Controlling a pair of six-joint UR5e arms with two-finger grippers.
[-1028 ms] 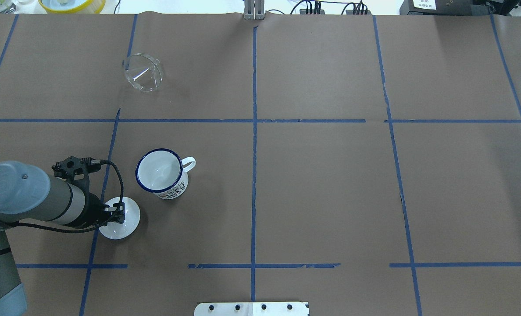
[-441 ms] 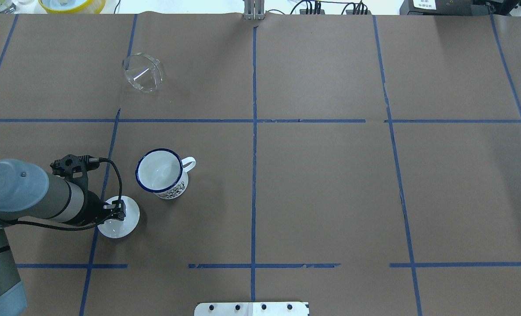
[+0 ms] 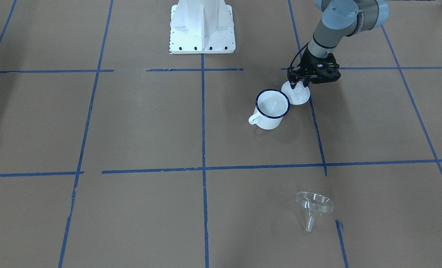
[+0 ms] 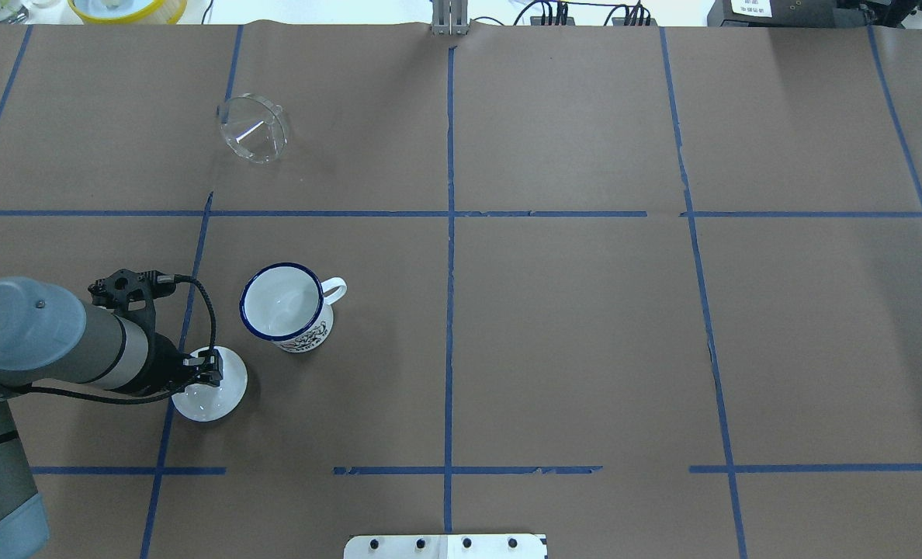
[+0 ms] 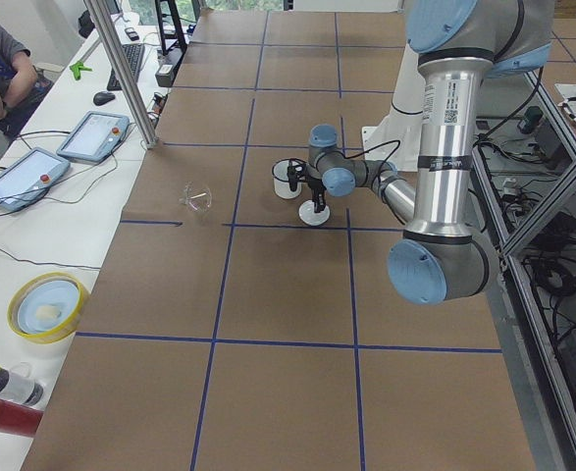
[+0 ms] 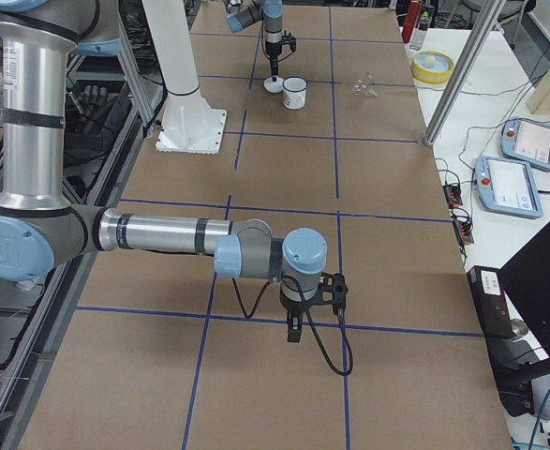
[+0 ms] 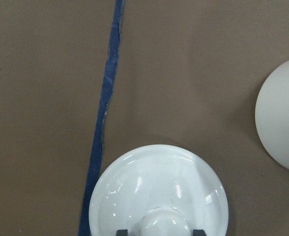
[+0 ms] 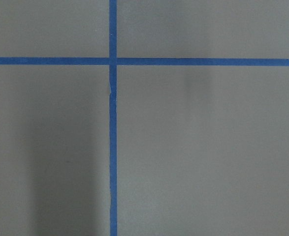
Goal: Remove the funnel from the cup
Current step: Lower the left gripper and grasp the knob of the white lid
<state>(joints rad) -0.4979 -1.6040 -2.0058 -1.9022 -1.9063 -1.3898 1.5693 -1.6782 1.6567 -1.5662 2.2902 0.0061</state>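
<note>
The clear funnel (image 4: 253,138) lies on its side on the brown paper at the far left, well apart from the cup; it also shows in the front view (image 3: 314,206). The white cup (image 4: 282,304) with a dark blue rim stands upright and empty, handle to the right. My left gripper (image 4: 206,378) points down beside the cup, part open around the knob of a white round lid (image 4: 216,397). In the left wrist view the lid (image 7: 159,187) fills the bottom, with the cup's edge (image 7: 284,123) at the right. My right gripper (image 6: 293,333) shows only in the exterior right view, so I cannot tell whether it is open or closed.
Blue tape lines cross the brown paper. The robot's white base (image 3: 202,26) stands at the table's near edge. A yellow-rimmed bowl (image 4: 127,8) sits beyond the far left edge. The right wrist view shows only paper and tape.
My left arm has shifted slightly to the left, and the lid has moved a few pixels with it. The funnel and cup have not moved.
</note>
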